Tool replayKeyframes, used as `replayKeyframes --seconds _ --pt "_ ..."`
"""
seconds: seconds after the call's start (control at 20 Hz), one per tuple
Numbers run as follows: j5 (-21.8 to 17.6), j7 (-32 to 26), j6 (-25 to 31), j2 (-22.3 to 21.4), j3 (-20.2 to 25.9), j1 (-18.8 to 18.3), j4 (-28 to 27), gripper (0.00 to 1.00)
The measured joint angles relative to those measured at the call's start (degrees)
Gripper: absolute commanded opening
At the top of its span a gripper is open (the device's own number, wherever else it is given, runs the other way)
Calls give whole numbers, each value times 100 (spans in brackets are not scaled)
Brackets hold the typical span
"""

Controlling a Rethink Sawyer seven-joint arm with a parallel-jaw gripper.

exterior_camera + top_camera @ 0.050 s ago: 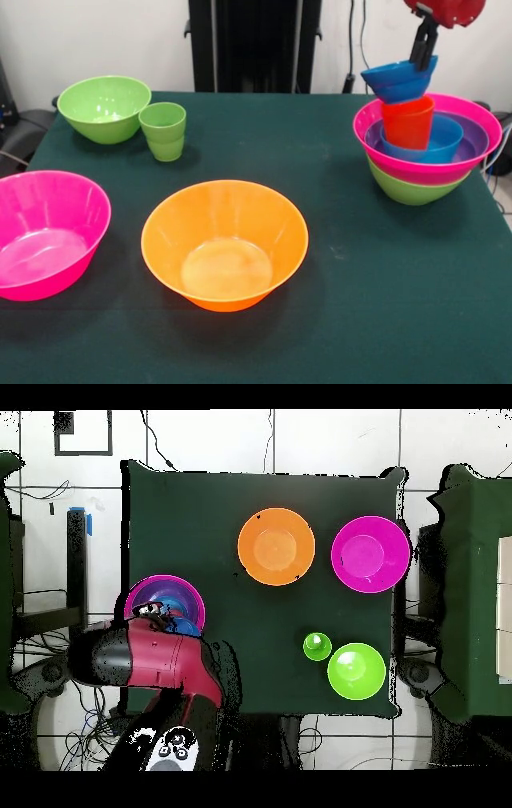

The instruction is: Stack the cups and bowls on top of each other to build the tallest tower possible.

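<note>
At the table's [336, 320] right side in the front view: the tower [428, 156], near the right edge. From bottom to top: green bowl [412, 190] as base, wide pink bowl [384, 156] in it, then shallow purple bowl [478, 138], then a small blue bowl [444, 142], and the orange-red cup [408, 122] standing upright inside that one.

Directly above the cup: second small blue bowl [398, 80], tilted, its lower part touching or almost touching the cup's rim; cannot tell which. Pinched at its upper rim by the gripper [422, 50], dark fingers [424, 40] coming down from the red arm [445, 11] and pressed together on the bowl's wall. So the held bowl hangs just under the pincer and slightly left of it, with the tower straight below both.

In the overhead view: gripper [158, 616] over the pink rim of the tower [165, 587], mostly hidden by the red arm [150, 659]; only part of pink, purple and blue visible.

Elsewhere on the table, well apart from the pincer: big orange bowl [225, 244] near the middle front, empty and upright. Big pink bowl [44, 232] at the left edge. Second green bowl [104, 108] at the far left, and the light green cup [164, 130] just beside it on its right, upright.
</note>
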Motion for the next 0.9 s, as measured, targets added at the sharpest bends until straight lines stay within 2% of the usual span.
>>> replayKeyframes --seconds 0.9 --pt "2 0 -483 236 204 -265 -39 0"
